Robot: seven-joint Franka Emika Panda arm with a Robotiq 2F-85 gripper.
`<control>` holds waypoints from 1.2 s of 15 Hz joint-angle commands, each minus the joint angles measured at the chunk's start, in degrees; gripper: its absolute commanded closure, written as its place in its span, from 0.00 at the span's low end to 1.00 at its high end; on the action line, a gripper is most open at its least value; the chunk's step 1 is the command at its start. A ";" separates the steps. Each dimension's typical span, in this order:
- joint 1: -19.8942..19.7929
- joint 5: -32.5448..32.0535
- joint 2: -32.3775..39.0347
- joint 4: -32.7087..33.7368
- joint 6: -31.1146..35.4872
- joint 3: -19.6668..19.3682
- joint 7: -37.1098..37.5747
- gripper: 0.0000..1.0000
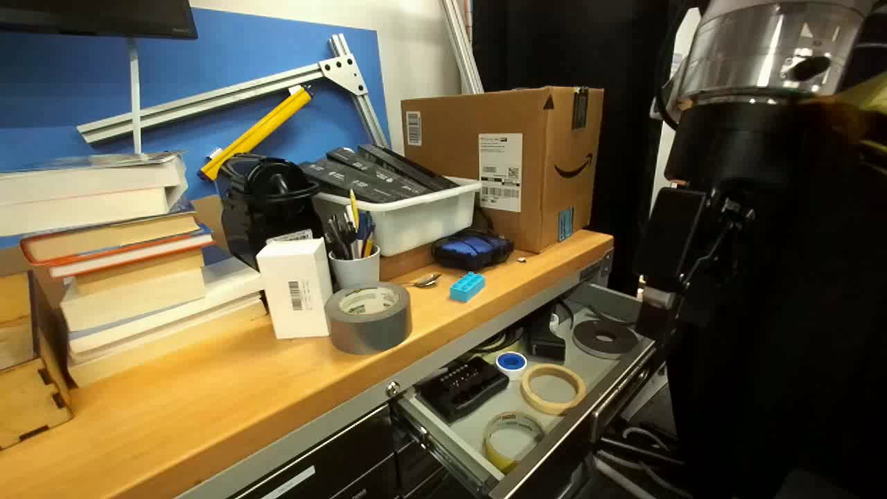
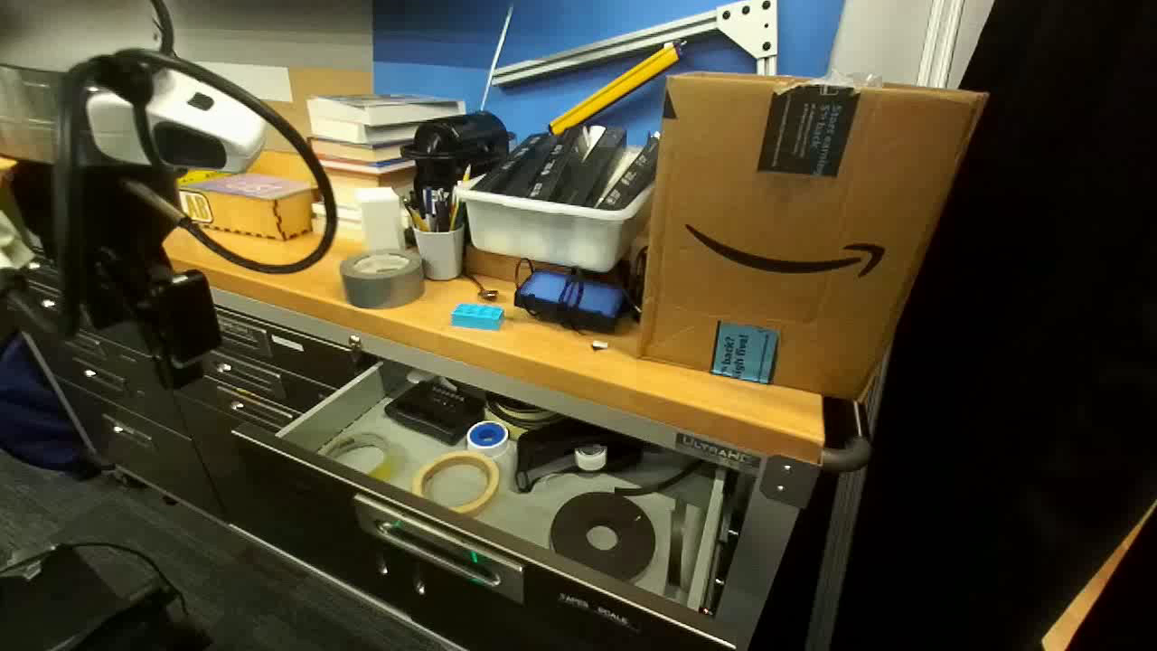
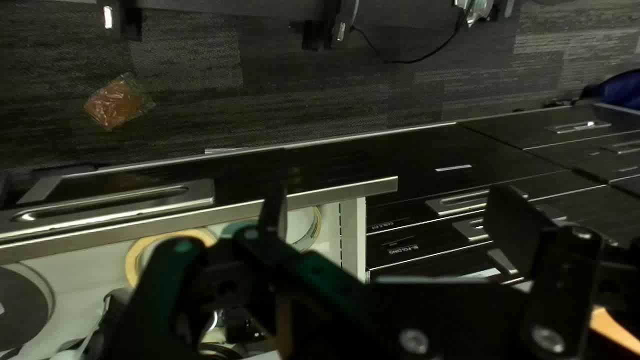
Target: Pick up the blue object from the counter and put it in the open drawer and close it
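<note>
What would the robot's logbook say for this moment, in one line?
gripper open, nothing held | light-blue toy brick on wooden counter | drawer open | pickup not yet done

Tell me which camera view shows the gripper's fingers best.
The wrist view, because it shows the gripper close up, its two fingers clearly apart. Both exterior views show it only as a dark shape, with no gap between the fingers to make out.

Your gripper (image 3: pixel 392 217): black, tinged dark green in wrist view. Your brick (image 1: pixel 467 286): bright light blue. Your counter (image 1: pixel 173 402): light brown. Drawer (image 2: pixel 524 517): grey inside, black front, silvery rim. Tape roll (image 1: pixel 369 333): grey, pale core. Carton (image 2: pixel 804 217): brown, black curved arrow. Wall panel (image 1: pixel 263 41): vivid blue. Tube (image 1: pixel 260 132): yellow.
</note>
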 commanded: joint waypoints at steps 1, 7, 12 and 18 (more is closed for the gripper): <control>-0.74 0.51 0.17 0.01 -0.32 0.63 -0.50 0.00; -1.46 -0.66 1.69 1.11 1.06 2.67 1.68 0.00; -3.56 -5.96 11.94 8.97 14.98 13.17 13.19 0.00; -13.08 -19.96 27.64 12.11 35.08 24.29 34.86 0.00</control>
